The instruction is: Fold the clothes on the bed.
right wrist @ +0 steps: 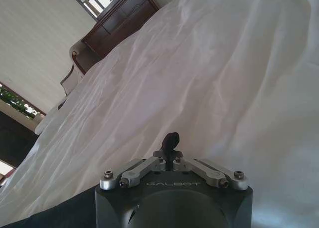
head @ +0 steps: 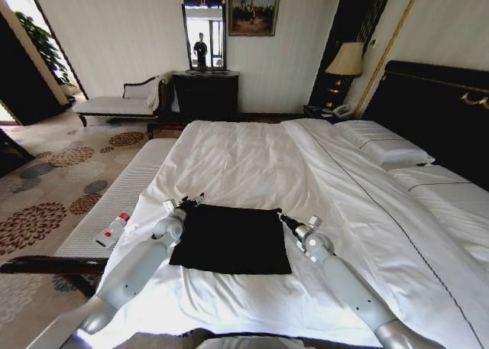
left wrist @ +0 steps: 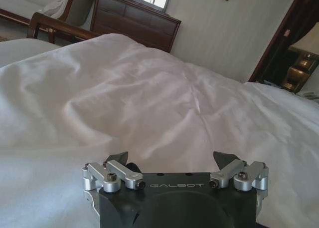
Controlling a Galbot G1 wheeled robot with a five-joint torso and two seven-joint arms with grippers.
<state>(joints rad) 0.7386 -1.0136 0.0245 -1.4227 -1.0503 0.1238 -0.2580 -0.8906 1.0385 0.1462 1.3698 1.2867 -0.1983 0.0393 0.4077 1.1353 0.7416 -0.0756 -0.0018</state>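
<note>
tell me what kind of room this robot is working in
Most likely a hotel-style bedroom: a large bed with white bedding and a dark headboard, a bedside lamp, and a dark dresser under a mirror. A folded black T-shirt lies on the bed.

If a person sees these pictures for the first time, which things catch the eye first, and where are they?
First comes the black T-shirt, folded into a flat square on the near part of the white bed. The left gripper sits at its far left corner with fingers spread open, and the right gripper sits at its far right corner, fingers closed together. On the padded bench to the left lies a small white bottle with a red cap.
</note>
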